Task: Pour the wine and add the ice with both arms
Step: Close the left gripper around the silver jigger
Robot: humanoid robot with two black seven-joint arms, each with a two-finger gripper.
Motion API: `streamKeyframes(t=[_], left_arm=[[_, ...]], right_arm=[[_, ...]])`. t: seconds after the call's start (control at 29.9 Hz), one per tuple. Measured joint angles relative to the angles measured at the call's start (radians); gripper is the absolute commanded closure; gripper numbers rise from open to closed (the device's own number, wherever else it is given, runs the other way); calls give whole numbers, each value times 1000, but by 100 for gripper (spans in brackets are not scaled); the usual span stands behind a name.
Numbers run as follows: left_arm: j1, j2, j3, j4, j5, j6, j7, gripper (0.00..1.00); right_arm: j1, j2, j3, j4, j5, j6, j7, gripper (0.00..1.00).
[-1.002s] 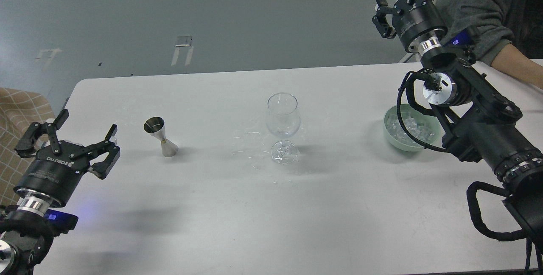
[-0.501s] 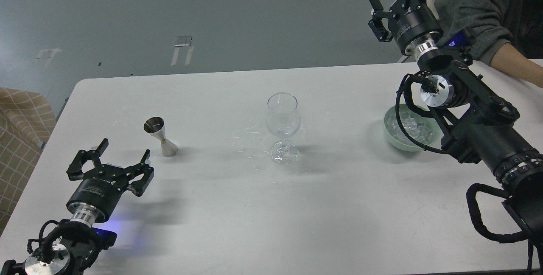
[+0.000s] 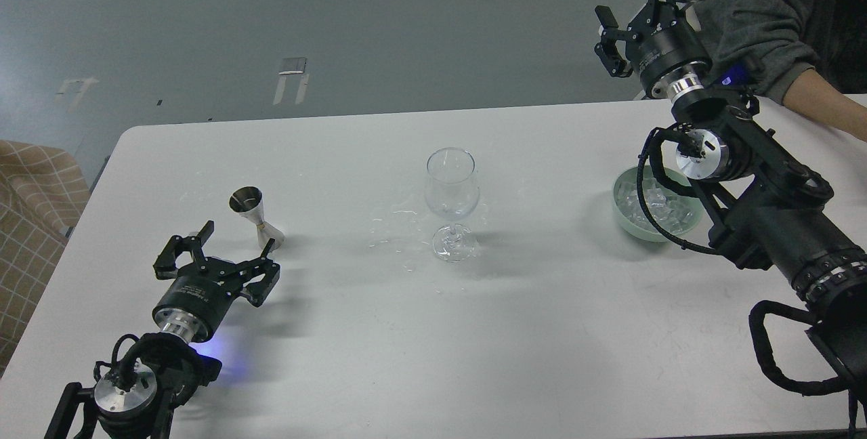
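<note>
A steel jigger [image 3: 256, 217] stands upright on the white table [image 3: 339, 344] at the left; I cannot see liquid in it. A clear wine glass [image 3: 452, 203] stands at the middle, with only a trace of clear liquid at the bottom of its bowl. A pale green bowl [image 3: 631, 217] at the right holds several clear ice cubes [image 3: 660, 205]. My left gripper [image 3: 234, 244] is open just in front of the jigger, low over the table. My right gripper [image 3: 637, 2] is open and empty, raised high beyond the bowl.
Clear spilled droplets or bits [image 3: 396, 232] lie on the table left of the glass. A person's grey-sleeved arm [image 3: 779, 26] rests at the table's far right corner, close to my right gripper. A checked cloth [image 3: 34, 188] lies off the table's left edge.
My left arm has moved right and forward across the table, its open gripper coming up to the jigger. My right gripper has shifted slightly at the far right, still raised and open.
</note>
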Motion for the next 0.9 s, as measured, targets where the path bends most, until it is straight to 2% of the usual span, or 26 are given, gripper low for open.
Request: streamKeyframes(t=[0.5,0.9], left_arm=[[-145,0,0,169,34,2,-28,3],[-201,-13,4,240,45,1,-56,6]], right_arm=[[0,-12,0,1,0,0,1,0],[-3,-12,-1,0,0,0,1,0]])
